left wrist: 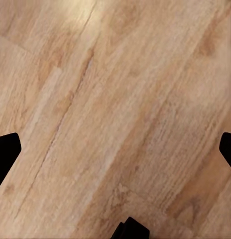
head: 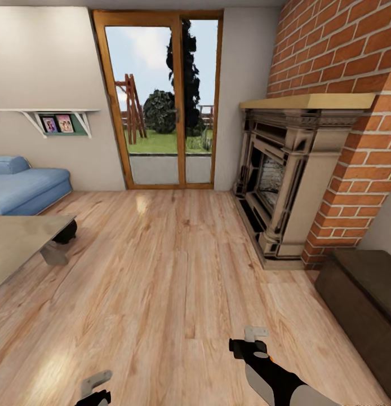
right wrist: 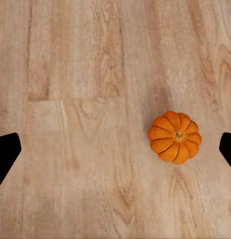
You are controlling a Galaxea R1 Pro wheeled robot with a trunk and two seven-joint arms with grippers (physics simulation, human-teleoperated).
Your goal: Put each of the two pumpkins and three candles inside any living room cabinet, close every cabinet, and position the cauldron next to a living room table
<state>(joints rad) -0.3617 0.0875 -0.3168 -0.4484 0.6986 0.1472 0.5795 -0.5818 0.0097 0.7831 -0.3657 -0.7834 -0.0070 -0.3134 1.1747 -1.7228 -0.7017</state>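
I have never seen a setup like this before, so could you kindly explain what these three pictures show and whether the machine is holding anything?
These are simulator renders of a wheeled robot with two arms. The big picture comes from a camera on its head, looking down over a living room: wooden floor, a brick fireplace, a glass door, a blue sofa, a grey table on its left and a low dark-brown cabinet on its right. At the bottom edge you see the left tool and the right tool.

The other two pictures come from cameras on each wrist, looking down along the tool's fingers. The left one sees bare floor. The right one sees a small orange pumpkin lying on the floor. Both tools have fingers spread wide, with nothing between them, so nothing is held.
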